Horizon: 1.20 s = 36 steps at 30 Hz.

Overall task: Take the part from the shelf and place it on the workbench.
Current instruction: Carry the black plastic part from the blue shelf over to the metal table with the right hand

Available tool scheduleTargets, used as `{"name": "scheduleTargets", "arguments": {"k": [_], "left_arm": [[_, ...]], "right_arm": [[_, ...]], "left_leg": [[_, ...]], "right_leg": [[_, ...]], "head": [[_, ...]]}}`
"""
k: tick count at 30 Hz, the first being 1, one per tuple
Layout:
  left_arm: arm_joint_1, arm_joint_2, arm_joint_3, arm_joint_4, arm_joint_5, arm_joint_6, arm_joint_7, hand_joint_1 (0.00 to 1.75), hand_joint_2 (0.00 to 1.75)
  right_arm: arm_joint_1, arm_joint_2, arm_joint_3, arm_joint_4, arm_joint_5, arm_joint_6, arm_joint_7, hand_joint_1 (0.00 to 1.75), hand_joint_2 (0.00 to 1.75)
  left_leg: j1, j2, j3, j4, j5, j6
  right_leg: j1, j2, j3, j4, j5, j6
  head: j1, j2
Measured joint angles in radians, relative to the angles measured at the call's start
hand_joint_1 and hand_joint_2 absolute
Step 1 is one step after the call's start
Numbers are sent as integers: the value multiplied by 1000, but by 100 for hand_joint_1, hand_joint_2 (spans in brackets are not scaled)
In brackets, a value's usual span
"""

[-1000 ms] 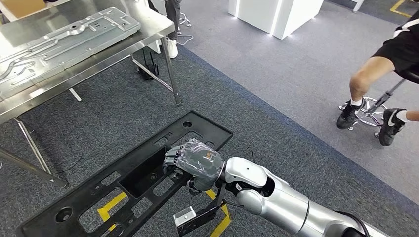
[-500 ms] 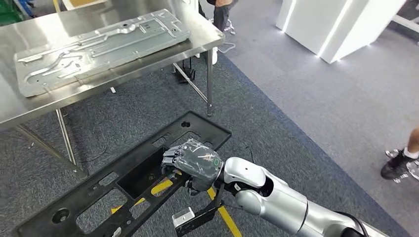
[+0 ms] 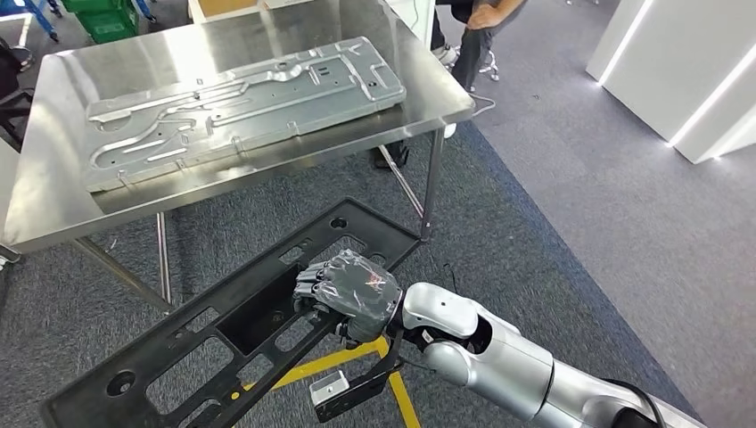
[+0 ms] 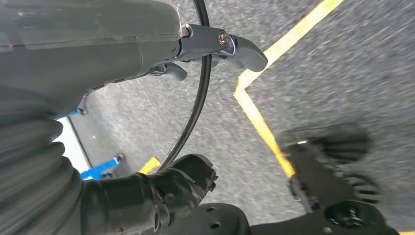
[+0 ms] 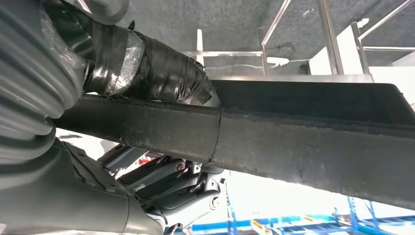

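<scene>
My right hand (image 3: 349, 292) grips the long black part (image 3: 241, 316) at its near edge; the workbench (image 3: 53, 192) lies ahead, its length roughly parallel to the part.

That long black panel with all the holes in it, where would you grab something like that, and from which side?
A fair choice is the long near edge of the black panel, around mid-length, coming from the robot's own side. That is where the right hand holds it, thumb on one face and fingers on the other. The panel is long, flat and thin, so a mid-length grip probably balances it, and the cutouts give fingers room.
</scene>
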Motion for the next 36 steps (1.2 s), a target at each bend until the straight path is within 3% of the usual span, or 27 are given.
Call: {"name": "scheduleTargets", "arguments": {"k": [1,3,4,5,7,8,10,11,12,14,15,16,17,18,19,20,21,23,25,26,28,29,30,31,33,34,36], "left_arm": [[2,0,0,0,0,0,1,0,175],[9,1,0,0,1,0,2,0,175],[10,2,0,0,0,0,3,0,175],[9,3,0,0,1,-1,3,0,175],[-1,6,0,-1,1,-1,3,0,175],[-5,7,0,-1,2,-1,3,0,175],[-13,9,-1,-1,3,0,3,0,175],[-14,9,-1,-1,4,0,3,0,175],[-14,9,-1,-1,5,0,3,0,175],[-8,9,-2,-1,8,0,3,0,175],[-4,9,-2,-1,10,0,3,0,175],[0,9,-2,-1,12,0,3,0,175],[6,8,-2,0,13,0,3,0,175],[10,7,-2,1,15,1,4,0,175],[13,6,-3,3,17,4,4,0,175],[15,6,-3,4,21,9,4,0,175],[15,7,-3,4,26,16,3,0,175],[14,9,-4,4,39,31,1,0,175],[14,10,-4,4,52,37,-1,0,175],[14,11,-4,4,57,37,-2,0,175],[18,16,-4,4,67,38,-3,0,175],[22,19,-4,4,72,38,-4,0,175],[26,22,-4,4,76,38,-6,0,175],[31,25,-4,4,80,38,-7,0,175],[40,32,-4,4,87,38,-8,0,175],[43,34,-4,4,92,38,-8,0,175],[46,37,-6,4,102,38,-6,0,175]], "right_arm": [[0,2,1,4,1,-1,0,175,175],[2,4,3,12,3,-2,0,175,175],[2,6,4,16,4,-2,0,175,175],[2,8,4,19,5,-3,0,175,175],[-7,16,2,19,6,-4,1,175,175],[-12,20,1,19,7,-6,1,175,175],[-19,26,2,22,12,-11,2,175,175],[-20,25,2,25,17,-14,5,175,175],[-20,25,3,29,22,-15,10,175,175],[-22,25,4,39,36,-16,26,175,175],[-23,25,5,44,41,-16,33,175,175],[-25,25,6,48,45,-16,39,175,175],[-25,24,8,54,48,-16,45,175,175],[-25,22,11,61,52,-16,53,175,175],[-26,22,14,67,58,-15,67,175,175],[-30,24,17,73,69,-14,88,175,175],[-41,27,17,78,81,-13,114,175,175],[-81,32,8,87,104,-11,174,175,175],[-132,28,-14,106,111,4,218,175,175],[-162,21,-27,120,108,24,231,175,175],[-229,0,-56,155,99,77,249,175,175],[-265,-12,-73,176,97,100,254,175,175],[-301,-23,-91,199,98,118,256,175,175],[-337,-32,-110,227,101,132,256,175,175],[-401,-44,-144,294,114,146,252,175,175],[-430,-49,-158,331,122,149,248,175,175],[-477,-54,-173,409,141,148,243,175,175]], "left_leg": [[-3,10,-9,-56,43,9],[-17,47,-14,-162,234,32],[-23,60,-11,-190,307,40],[-27,61,-5,-198,342,46],[-26,36,18,-198,314,53],[-22,23,35,-206,303,58],[-15,-1,80,-227,279,65],[-14,-15,104,-235,264,66],[-12,-31,128,-241,248,65],[-7,-67,178,-246,213,60],[-5,-85,204,-247,193,57],[-3,-102,231,-247,171,53],[-1,-116,253,-246,150,49],[0,-129,273,-241,129,43],[2,-140,283,-238,111,35],[5,-148,290,-233,97,26],[7,-153,288,-221,96,17],[10,-127,241,-142,137,3],[7,-60,154,-11,170,-11],[8,-29,113,39,151,-18],[14,-7,54,77,68,-30],[16,-4,38,67,42,-33],[19,-3,33,36,48,-36],[20,-2,37,-16,87,-37],[20,5,59,-150,211,-35],[18,8,68,-198,254,-29],[15,9,75,-235,281,-16]], "right_leg": [[3,-13,32,-3,-25,0],[11,-33,90,-6,-76,5],[13,-42,112,-11,-97,11],[14,-48,132,-12,-110,17],[11,-53,130,30,-93,29],[9,-38,102,90,-64,33],[3,10,-3,241,-31,39],[0,31,-58,298,-47,41],[-3,40,-106,328,-88,45],[-7,43,-177,318,-183,52],[-9,44,-202,284,-201,56],[-11,51,-220,233,-174,59],[-14,66,-234,166,-85,60],[-15,83,-245,106,27,57],[-13,98,-250,67,124,50],[-10,106,-253,49,186,38],[-5,103,-252,51,196,24],[-5,91,-234,49,175,0],[-10,82,-204,28,160,-15],[-11,78,-187,21,150,-19],[-12,70,-156,15,128,-18],[-13,67,-142,15,116,-15],[-15,63,-129,16,104,-12],[-17,61,-117,17,94,-9],[-18,57,-99,21,76,1],[-17,56,-95,23,68,7],[-13,53,-93,27,57,18]], "head": [[0,0],[1,0],[2,0],[2,0],[2,0],[3,0],[3,0],[4,0],[4,0],[4,0],[4,0],[4,0],[5,0],[4,0],[4,0],[4,0],[3,0],[4,0],[2,0],[1,0],[1,0],[1,0],[1,0],[1,0],[1,0],[1,0],[2,0]]}}
